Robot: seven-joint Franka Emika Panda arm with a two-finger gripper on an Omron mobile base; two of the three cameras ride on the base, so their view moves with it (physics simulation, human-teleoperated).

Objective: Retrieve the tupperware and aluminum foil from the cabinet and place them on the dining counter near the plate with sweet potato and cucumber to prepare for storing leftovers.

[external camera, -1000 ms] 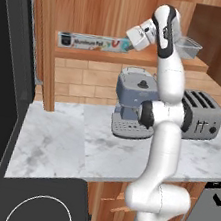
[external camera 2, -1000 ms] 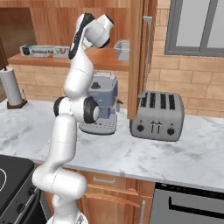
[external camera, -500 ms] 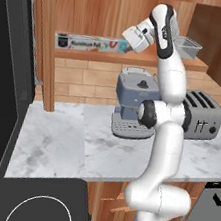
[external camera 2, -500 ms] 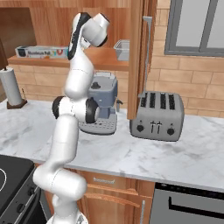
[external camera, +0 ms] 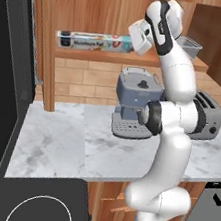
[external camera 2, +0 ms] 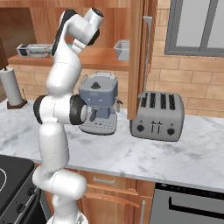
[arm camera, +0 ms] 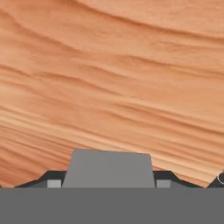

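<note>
Warm wooden cabinet shelving in the left base view carries the aluminum foil lying flat, its long axis along the shelf edge, dark end leftward, with the pincer at its right end; whether it pinches the carton cannot be told. From the right base view, the tupperware sits on the same shelf, well apart from the foil. Along the hand view, wood grain faces the camera.

One foil carton, one tupperware, perhaps one toaster.

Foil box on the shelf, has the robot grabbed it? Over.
Gripper at the aluminum foil's right end, grip unclear. Foil lying on cabinet shelf. Tupperware untouched. Nothing blocking.
</note>
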